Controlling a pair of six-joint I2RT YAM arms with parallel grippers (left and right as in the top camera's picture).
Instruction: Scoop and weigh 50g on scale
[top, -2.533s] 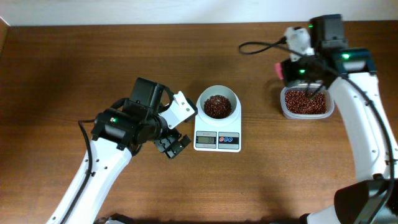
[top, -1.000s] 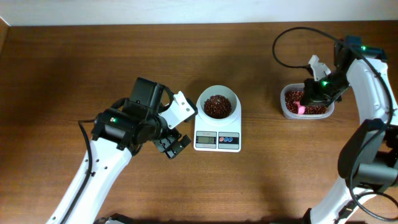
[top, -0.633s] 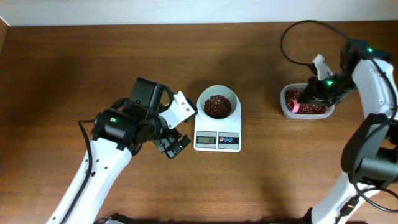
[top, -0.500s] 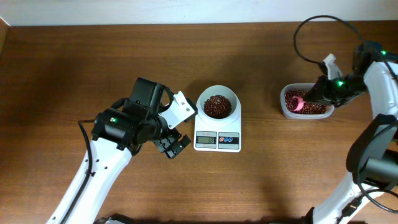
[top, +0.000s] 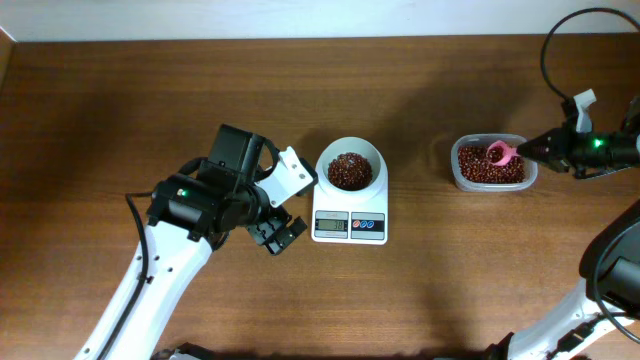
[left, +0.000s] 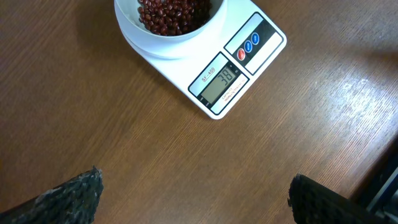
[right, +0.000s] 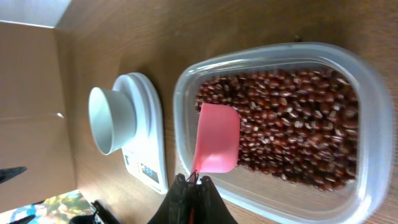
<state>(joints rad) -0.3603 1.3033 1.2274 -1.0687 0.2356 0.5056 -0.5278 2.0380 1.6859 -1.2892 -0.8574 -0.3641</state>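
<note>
Beans (top: 349, 170) lie heaped on the scale (top: 349, 227); right of the scale, right gripper (top: 543, 150) clamps a pink spoon (top: 498, 153) over a bean-filled tub (top: 452, 168); just left of the scale, left gripper (top: 278, 233) gapes empty

On your scale (left: 199, 57), the grey display (left: 222, 83) reads 38, with SF-400 printed along the display's edge.

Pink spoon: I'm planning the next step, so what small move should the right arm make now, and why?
Probably lift the pink spoon, held shut in the right gripper, from the tub and move it left toward the bowl: the spoon looks to have beans in it, and the scale display seems to read 38, short of 50.
</note>
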